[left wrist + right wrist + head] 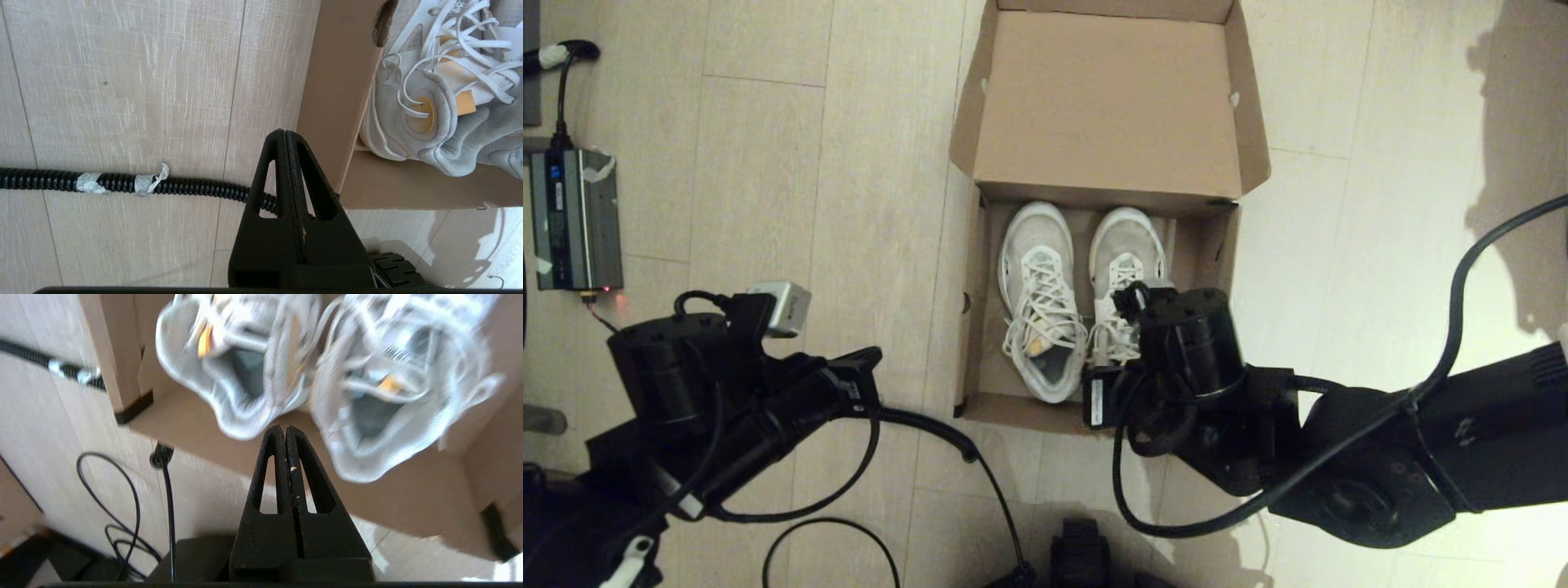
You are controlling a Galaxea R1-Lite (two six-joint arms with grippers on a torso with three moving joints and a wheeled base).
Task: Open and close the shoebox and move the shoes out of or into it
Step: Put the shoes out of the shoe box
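Head view showed the shoebox on the floor with its lid thrown back and both shoes inside, side by side, heels toward the robot. The right gripper hung over the near wall by the heels, jaws pressed together and empty. The left gripper, likewise clenched on nothing, sat outside the box's near left corner. Mesh shoes looked light and soft; the padded heel collar seemed the firmest place to pinch, while loose laces might snag.
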